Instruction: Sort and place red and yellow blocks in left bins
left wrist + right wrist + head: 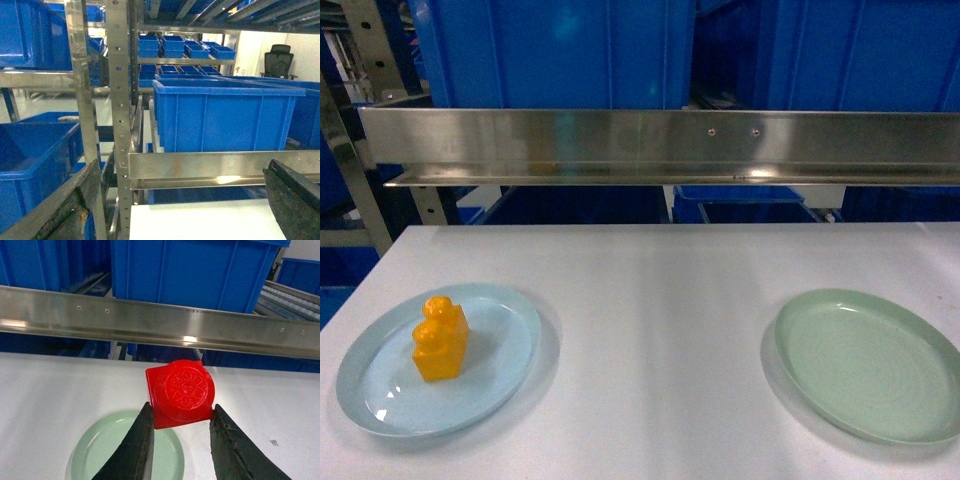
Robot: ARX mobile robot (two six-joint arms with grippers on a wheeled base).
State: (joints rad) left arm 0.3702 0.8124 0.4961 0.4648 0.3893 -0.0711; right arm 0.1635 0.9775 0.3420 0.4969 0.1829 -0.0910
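worktop (650, 330): open middle between blue plate (380, 400) and green plate (865, 365) | back: steel rail (660, 140) blocks the way to blue crates (550, 50)

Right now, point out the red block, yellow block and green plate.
red block (181, 393): right wrist view, studded face.
yellow block (441, 341): head view, front face.
green plate (868, 362): head view, bare centre.

Bright, even overhead light; soft shadows rim both plates on the worktop (650, 300). Glare streaks the steel rail (190, 340). All views are slightly soft and grainy.
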